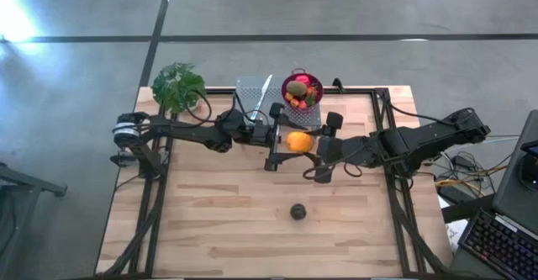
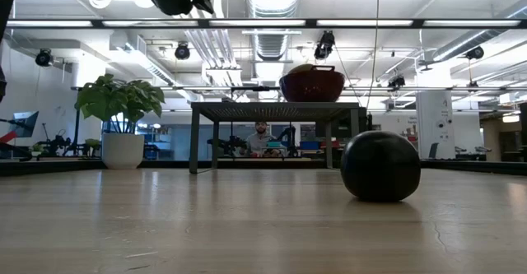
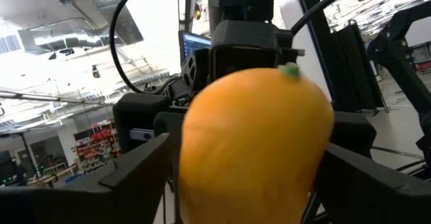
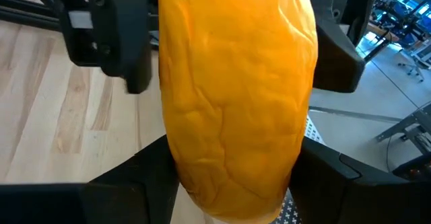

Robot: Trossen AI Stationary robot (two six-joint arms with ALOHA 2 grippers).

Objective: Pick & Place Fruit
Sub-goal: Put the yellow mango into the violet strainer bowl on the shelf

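Note:
The long orange fruit hangs in the air over the table's middle, between my two grippers. My right gripper reaches in from the table's right and is shut on it. My left gripper comes from the table's left, open, with one finger on each side of the fruit's other end. A dark ball fruit rests on the wood near the front. More small fruits lie in the purple colander bowl at the back. My right gripper pinches the orange fruit's near end between its two fingers, which lie on opposite sides of it. The fingers come roughly level from the table's right. The fruit is lifted clear of the table. My left gripper's fingers stand close against the fruit's sides; I cannot tell whether they touch.
The bowl stands on a grey perforated rack at the far edge. A potted plant sits at the far left corner. Bare wood lies around the dark ball. A person sits in the room beyond the table.

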